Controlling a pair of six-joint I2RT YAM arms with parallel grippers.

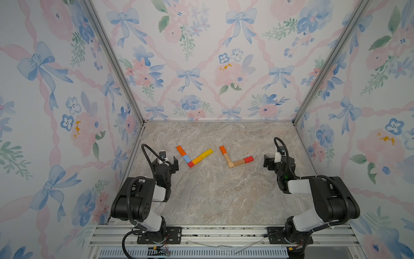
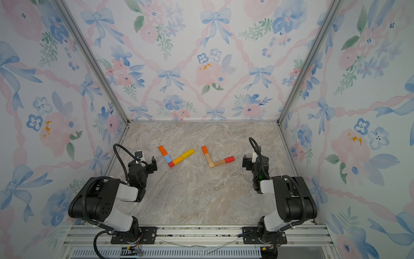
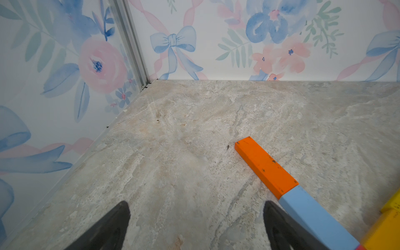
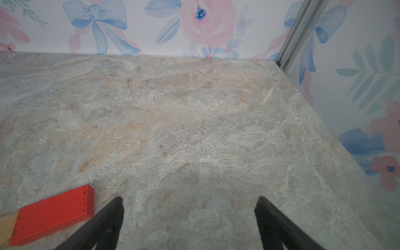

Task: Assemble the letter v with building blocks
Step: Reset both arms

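Note:
Building blocks lie flat on the marble table (image 1: 212, 197) in two V shapes, seen in both top views. The left V joins an orange block (image 1: 181, 150), a light blue one (image 1: 186, 158), a red corner (image 1: 190, 164), an orange-yellow one (image 1: 197, 160) and a yellow one (image 1: 206, 153). The right V (image 2: 210, 160) joins orange (image 1: 222, 149), two tan blocks (image 1: 228, 159) and red (image 1: 248, 159). My left gripper (image 1: 175, 164) (image 3: 197, 205) stands open just left of the left V, beside the light blue block (image 3: 313, 218). My right gripper (image 1: 267, 162) (image 4: 190, 200) stands open right of the red block (image 4: 54, 214). Both hold nothing.
Floral wallpapered walls (image 1: 67, 112) close in the table on three sides, with aluminium corner posts (image 1: 121, 74). Both arm bases sit on a metal rail (image 1: 224, 233) along the front edge. Bare marble stretches between the blocks and the rail.

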